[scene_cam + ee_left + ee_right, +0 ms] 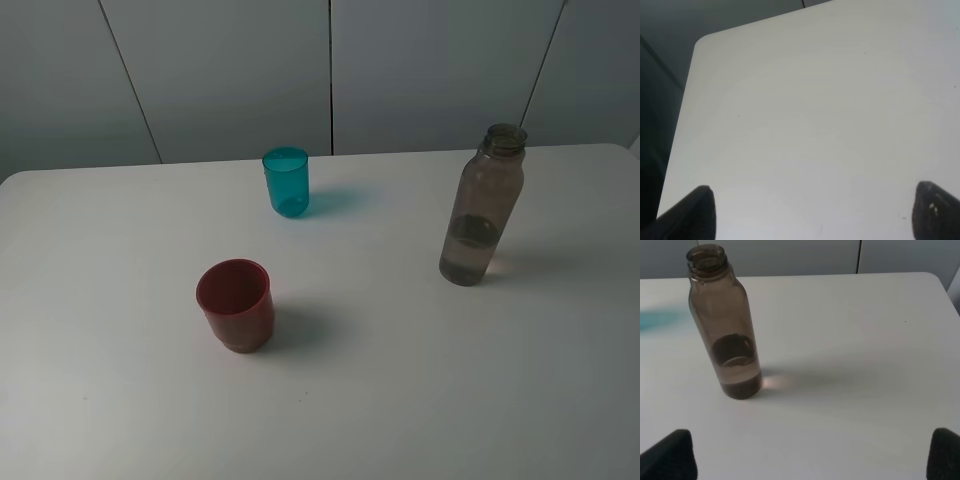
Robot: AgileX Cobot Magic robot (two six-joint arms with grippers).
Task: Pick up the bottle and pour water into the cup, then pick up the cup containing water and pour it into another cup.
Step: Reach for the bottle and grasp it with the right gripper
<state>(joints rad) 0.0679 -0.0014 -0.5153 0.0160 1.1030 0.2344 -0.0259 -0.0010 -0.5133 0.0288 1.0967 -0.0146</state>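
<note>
The tall smoky grey-brown bottle (482, 205) stands upright on the right of the white table, capless, with some water in its lower part. It also shows in the right wrist view (725, 322). The teal cup (286, 182) stands upright at the back middle. The red cup (236, 305) stands upright nearer the front, left of centre. Neither gripper shows in the exterior view. My left gripper (812, 212) is open over bare table. My right gripper (812, 455) is open and empty, short of the bottle, which stands off toward one finger's side.
The white table (400, 360) has a rounded back left corner (702, 42) with a dark drop beyond it. Grey wall panels (330, 70) run behind the table. The table's back right corner (935, 280) lies beyond the bottle.
</note>
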